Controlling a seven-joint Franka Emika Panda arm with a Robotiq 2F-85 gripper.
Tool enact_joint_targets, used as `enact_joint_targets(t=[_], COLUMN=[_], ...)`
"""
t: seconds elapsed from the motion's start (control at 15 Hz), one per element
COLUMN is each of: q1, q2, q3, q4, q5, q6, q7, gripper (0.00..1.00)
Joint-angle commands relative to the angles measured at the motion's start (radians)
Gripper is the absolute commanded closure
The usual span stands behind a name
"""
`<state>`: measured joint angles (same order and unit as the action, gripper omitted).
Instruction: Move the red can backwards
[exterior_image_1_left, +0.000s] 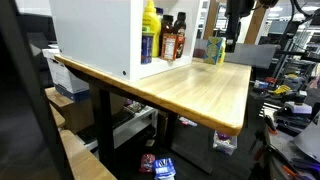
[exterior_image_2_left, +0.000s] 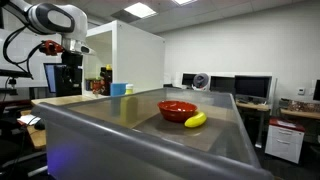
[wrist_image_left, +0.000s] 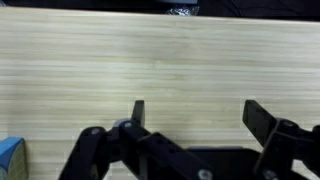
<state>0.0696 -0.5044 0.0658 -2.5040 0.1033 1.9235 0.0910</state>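
The red can (exterior_image_1_left: 171, 47) stands in the open white shelf unit (exterior_image_1_left: 100, 35) on the wooden table (exterior_image_1_left: 190, 90), between a tall yellow bottle (exterior_image_1_left: 148, 25) and a dark brown bottle (exterior_image_1_left: 181, 27). My gripper (exterior_image_1_left: 230, 43) hangs over the far end of the table, well away from the can, and also shows in an exterior view (exterior_image_2_left: 70, 82). In the wrist view the gripper (wrist_image_left: 195, 115) is open and empty above bare wood. The can does not show in the wrist view.
A blue-green container (exterior_image_1_left: 214, 48) stands on the table near the gripper; its blue corner (wrist_image_left: 8, 158) shows in the wrist view. A red bowl (exterior_image_2_left: 177, 109) and a banana (exterior_image_2_left: 195, 120) lie on a grey surface in the foreground. Desks and monitors stand behind.
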Motion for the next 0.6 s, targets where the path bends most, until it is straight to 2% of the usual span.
enact_joint_targets(t=[0.0, 0.53], q1=[-0.003, -0.005], q2=[0.0, 0.005], q3=[0.003, 0.005], q4=[0.001, 0.007], q5=[0.001, -0.01], q6=[-0.002, -0.015], q7=[-0.001, -0.003], gripper=[0.0, 0.0])
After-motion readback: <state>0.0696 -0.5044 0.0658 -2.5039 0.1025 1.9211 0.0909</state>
